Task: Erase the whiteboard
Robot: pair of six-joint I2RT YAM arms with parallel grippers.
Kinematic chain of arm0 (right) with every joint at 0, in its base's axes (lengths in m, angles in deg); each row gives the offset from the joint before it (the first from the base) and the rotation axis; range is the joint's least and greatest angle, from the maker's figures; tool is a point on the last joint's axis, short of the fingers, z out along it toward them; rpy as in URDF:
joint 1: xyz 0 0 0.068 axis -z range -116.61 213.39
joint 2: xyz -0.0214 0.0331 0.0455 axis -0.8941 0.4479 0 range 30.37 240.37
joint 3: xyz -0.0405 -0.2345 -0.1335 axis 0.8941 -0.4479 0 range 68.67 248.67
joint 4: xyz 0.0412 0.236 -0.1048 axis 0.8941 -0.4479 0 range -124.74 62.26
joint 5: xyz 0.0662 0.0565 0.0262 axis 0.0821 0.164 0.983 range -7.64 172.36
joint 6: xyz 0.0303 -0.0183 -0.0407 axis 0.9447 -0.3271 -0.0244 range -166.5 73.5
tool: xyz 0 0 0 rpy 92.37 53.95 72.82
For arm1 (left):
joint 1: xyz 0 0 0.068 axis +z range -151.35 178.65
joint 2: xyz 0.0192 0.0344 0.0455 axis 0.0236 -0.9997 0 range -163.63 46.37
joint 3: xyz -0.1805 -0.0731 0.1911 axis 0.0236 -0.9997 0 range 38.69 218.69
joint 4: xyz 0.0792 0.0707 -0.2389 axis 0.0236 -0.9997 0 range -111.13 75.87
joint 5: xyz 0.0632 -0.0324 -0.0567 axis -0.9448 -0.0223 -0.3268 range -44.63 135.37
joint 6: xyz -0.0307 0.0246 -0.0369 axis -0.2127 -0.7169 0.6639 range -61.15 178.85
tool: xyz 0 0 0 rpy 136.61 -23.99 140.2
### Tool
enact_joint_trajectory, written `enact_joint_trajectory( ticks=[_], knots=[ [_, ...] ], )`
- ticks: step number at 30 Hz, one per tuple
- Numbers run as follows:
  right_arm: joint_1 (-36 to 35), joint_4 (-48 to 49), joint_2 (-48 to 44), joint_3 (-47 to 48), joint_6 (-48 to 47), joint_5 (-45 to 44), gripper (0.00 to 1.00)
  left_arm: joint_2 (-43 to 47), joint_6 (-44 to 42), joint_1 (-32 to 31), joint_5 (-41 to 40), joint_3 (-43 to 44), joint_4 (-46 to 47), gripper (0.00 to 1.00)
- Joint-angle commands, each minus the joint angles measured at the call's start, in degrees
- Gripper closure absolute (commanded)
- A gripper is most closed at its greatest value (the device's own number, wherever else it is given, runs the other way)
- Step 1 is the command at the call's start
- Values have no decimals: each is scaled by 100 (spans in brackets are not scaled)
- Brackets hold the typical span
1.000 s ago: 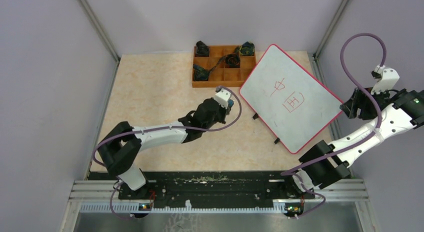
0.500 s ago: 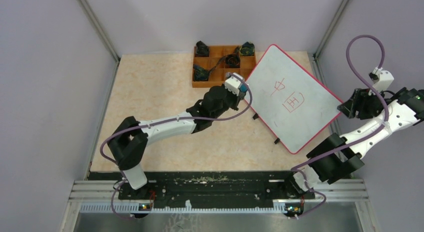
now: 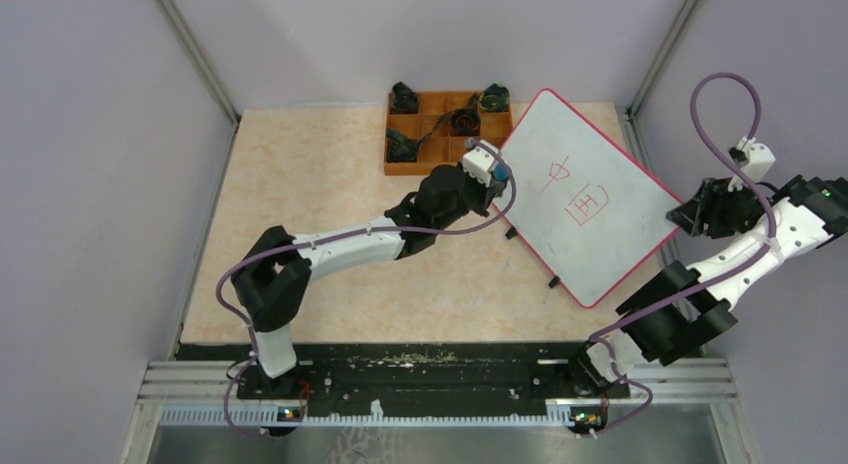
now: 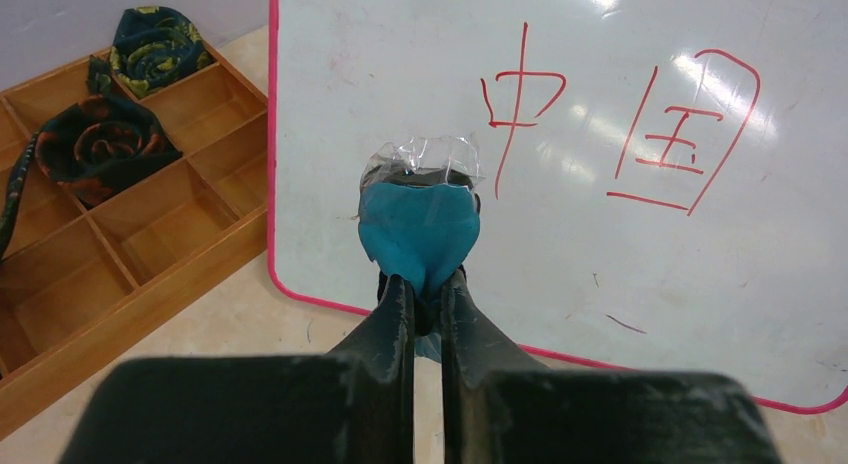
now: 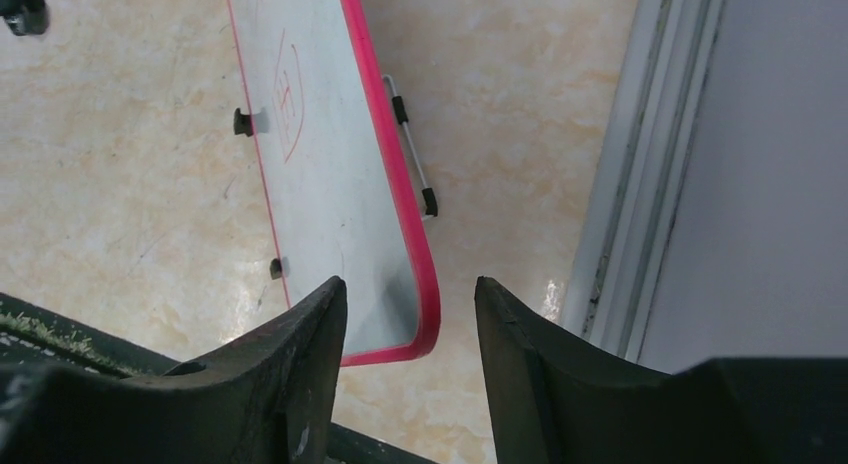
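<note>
Whiteboard (image 3: 585, 199) tilted on feet, red marks (image 3: 578, 189) unerased — left fingers (image 4: 395, 324) pinch teal pad (image 4: 420, 229) for wiping; right fingers (image 5: 300, 354) wide over right corner, likely steadying.

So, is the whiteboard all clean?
No, red handwritten characters are on the whiteboard, just past the blue pad that the left pincer grips.

left arm (image 3: 355, 249): white links, black joints | right arm (image 3: 745, 254): same colours | cables (image 3: 728, 76): purple, looped | wrist blocks (image 3: 480, 164): white | fingers (image 5: 300, 374): black, tapered
</note>
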Motion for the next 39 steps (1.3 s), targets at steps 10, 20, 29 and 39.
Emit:
enact_joint_trajectory(
  ticks=[10, 20, 29, 39],
  knots=[
    [-154, -130, 156, -131, -390, 377, 67, -573, 222, -6, 414, 707, -49, 91],
    [-164, -169, 237, -126, -464, 292, 100, -878, 255, -6, 579, 1079, -83, 91],
    [-164, -179, 416, -27, -478, 214, 100, -1353, 37, -6, 646, 1718, -249, 90],
    [-164, -183, 472, -19, -595, 98, 100, -2166, -348, -6, 750, 2912, -323, 86]
  ],
)
